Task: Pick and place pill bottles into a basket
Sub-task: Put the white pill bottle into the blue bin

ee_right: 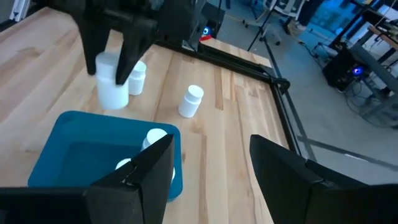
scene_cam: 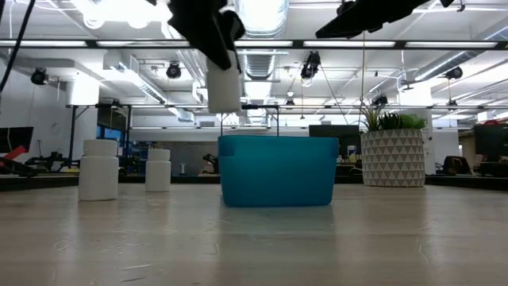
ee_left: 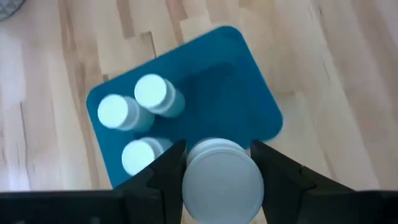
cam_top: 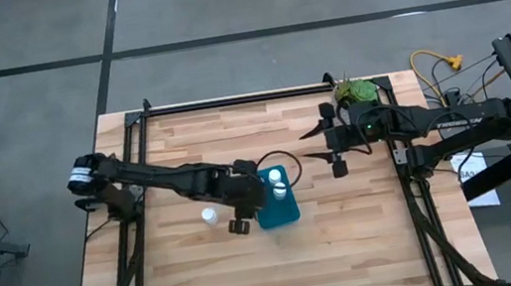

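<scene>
Writing: none legible on any bottle or on the basket.

Left gripper: held above the table at the basket's left edge, fingers clamped on a pill bottle, white cap up, bottle clear of the tabletop in the low view.

Basket: teal bin, table centre; three white bottles stand inside, grouped at one end.

Loose bottles: two on the wood left of the basket, one nearer the low camera, the other farther.

Right gripper: raised over the table's far right, fingers partly open, holding nothing.

Plant pot: white patterned, far right.
</scene>
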Available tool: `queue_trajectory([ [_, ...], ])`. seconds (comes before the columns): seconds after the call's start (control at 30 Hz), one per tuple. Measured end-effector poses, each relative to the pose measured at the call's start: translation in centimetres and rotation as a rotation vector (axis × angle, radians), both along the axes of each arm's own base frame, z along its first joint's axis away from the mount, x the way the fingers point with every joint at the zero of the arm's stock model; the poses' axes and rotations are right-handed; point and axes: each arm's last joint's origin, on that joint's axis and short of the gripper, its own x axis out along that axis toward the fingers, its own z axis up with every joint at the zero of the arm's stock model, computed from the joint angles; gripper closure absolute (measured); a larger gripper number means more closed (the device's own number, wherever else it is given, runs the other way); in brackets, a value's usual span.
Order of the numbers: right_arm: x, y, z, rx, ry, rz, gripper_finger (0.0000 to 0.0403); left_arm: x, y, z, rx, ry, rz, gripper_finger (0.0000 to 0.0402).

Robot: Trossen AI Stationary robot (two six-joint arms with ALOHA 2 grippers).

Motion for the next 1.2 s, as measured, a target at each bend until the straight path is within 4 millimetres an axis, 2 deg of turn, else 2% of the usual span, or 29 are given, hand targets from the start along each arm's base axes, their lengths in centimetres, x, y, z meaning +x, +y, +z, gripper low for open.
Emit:
queue_trajectory([
  [0.27, -0.3, 0.0, -0.3, -0.002, 0.024, -0.023, 0.0200, 2.5, 1.1, -2.5, 0.008, 0.078, -0.001, 0.0262],
  [0.53, -0.3, 0.0, -0.3, -0.004, 0.024, -0.021, 0.0200, 4.4, 1.7, -2.9, 0.018, 0.070, -0.004, 0.0262],
  [0.97, -0.3, 0.0, -0.3, -0.004, 0.025, -0.020, 0.0200, 4.8, 2.2, -3.8, 0.026, 0.067, -0.004, 0.0262],
  [1.2, -0.3, 0.0, -0.3, -0.003, 0.025, -0.020, 0.0200, 5.6, 2.4, -5.5, 0.027, 0.097, 0.002, 0.0262],
])
